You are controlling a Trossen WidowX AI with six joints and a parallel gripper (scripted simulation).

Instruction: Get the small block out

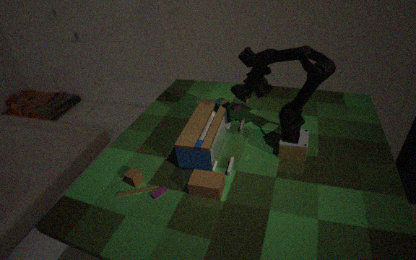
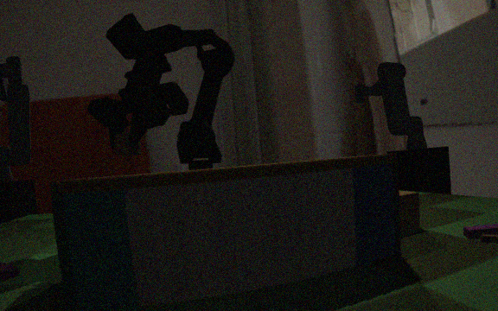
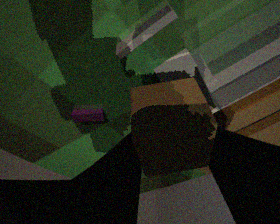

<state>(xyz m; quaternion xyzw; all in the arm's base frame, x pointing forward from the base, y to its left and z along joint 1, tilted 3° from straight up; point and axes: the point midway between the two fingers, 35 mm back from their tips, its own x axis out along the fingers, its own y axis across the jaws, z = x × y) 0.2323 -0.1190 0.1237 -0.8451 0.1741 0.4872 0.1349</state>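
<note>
My gripper (image 1: 248, 99) (image 2: 124, 144) (image 3: 168, 135) is shut on a small brown block (image 3: 172, 132), which fills the space between the fingers in the wrist view. In the top view only a sliver of the block shows below the dark fingers. They are raised above the table (image 1: 295, 220), beyond the box's teal end and towards the arm's base. The box (image 1: 193, 124) (image 2: 240, 233) stands upright, with a wooden top, a blue near end and a clear front. In the wrist view its edge lies to the right of the held block. The shelf inside is hard to make out.
A purple piece (image 1: 237, 107) (image 2: 3, 269) (image 3: 88, 115) lies beyond the box's teal end. White strips (image 1: 230, 165) (image 1: 242, 125) stand before the clear front. A wooden block (image 1: 206, 184), a smaller block (image 1: 134, 177), a stick (image 1: 137, 191) and another purple piece (image 1: 159, 193) lie near the blue end.
</note>
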